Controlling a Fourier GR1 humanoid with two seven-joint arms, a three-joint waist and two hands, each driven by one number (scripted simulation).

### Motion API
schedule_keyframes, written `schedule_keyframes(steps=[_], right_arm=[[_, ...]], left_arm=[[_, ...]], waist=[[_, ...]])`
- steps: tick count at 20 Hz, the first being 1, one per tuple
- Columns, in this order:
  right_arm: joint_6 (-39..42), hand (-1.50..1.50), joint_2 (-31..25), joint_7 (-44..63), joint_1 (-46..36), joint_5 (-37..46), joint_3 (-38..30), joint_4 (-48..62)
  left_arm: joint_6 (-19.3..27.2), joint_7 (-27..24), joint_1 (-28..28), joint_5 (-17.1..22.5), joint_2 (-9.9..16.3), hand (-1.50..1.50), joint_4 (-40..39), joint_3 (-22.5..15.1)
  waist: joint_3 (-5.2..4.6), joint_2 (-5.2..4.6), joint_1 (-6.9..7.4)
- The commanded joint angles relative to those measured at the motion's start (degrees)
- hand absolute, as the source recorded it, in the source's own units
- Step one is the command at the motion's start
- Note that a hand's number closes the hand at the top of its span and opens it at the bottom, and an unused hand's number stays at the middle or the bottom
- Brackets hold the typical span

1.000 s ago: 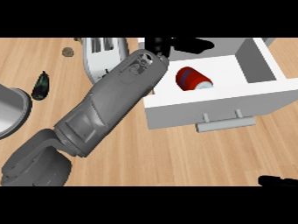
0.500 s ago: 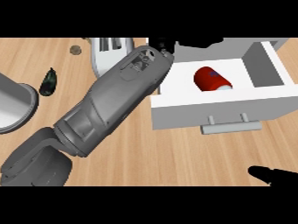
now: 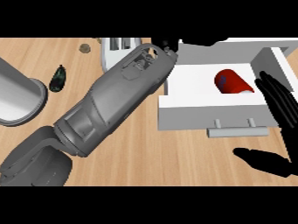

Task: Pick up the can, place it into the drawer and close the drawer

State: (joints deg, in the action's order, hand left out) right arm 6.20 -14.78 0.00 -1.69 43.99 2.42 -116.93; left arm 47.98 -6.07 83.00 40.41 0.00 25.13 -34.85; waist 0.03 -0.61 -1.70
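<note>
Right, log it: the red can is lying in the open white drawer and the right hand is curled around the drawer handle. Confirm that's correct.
Not quite. The red can does lie in the open white drawer, but the head view shows the right hand open, fingers straight, beside the drawer, not curled around the drawer handle.

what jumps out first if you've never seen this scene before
The big grey left forearm cuts diagonally across the middle of the view, its black left hand at the back edge of the open white drawer. Inside the drawer lies the red can, on its side. At the right edge, the black right hand shows open with straight fingers, beside the drawer's front corner.
</note>
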Motion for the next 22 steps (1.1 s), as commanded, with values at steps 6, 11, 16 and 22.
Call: schedule_keyframes(steps=[6,11,16,22], right_arm=[[-11.04,-1.50,2.92,-0.60,-4.39,17.72,6.36,18.77],[-18.45,-1.50,6.42,-1.89,-9.20,18.82,4.19,29.49],[-21.67,-1.50,4.08,-6.07,-13.14,16.19,-1.58,40.46],[-27.63,-1.50,6.99,-5.64,-19.82,21.04,-1.50,52.22]], left_arm=[[0.65,5.20,-0.30,-2.71,2.53,-1.50,4.68,0.18],[-2.10,8.65,-5.00,-4.38,8.90,-1.50,11.20,0.00],[-0.58,13.96,-8.37,-6.91,13.87,-1.50,20.41,-2.32],[-2.02,16.87,-9.85,-7.20,18.18,-1.50,25.06,-1.30]], waist=[[0.01,0.77,2.86],[0.00,0.77,3.23],[0.02,0.95,4.04],[0.03,0.54,4.64]])
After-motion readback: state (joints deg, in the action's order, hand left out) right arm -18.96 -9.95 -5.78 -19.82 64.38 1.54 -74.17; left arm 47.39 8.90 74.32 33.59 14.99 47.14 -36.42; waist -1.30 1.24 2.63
